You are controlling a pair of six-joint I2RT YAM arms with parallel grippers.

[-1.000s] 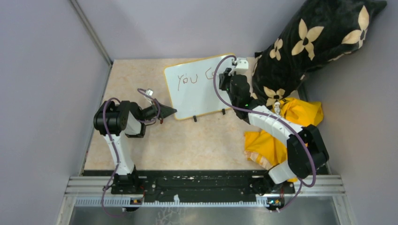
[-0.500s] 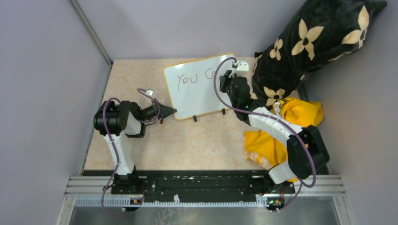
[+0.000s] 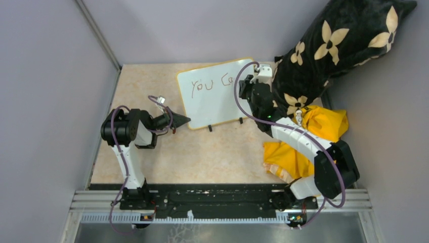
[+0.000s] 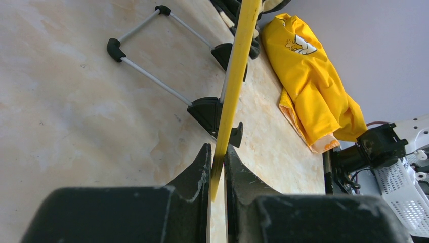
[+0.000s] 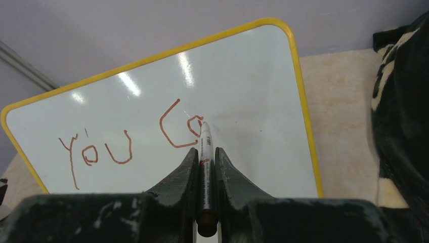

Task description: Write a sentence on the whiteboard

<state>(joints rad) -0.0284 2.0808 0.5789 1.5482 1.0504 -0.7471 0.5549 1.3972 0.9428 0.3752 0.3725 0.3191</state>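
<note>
The whiteboard (image 3: 212, 101) stands on two black feet toward the back of the beige worktop (image 3: 202, 152). The left tool (image 4: 217, 152), its jaws drawn almost together, pinches the board's thin yellow frame at the near left corner. The right tool (image 5: 205, 157) is clamped tight on a marker (image 5: 205, 169), whose tip rests on the glossy white surface at the second letter of the second word. The sentence (image 5: 126, 144) reads "You Co" in reddish-brown strokes across the upper part of the board. A yellow jacket (image 3: 308, 131) and a black flowered cushion (image 3: 344, 40) lie at the right.
</note>
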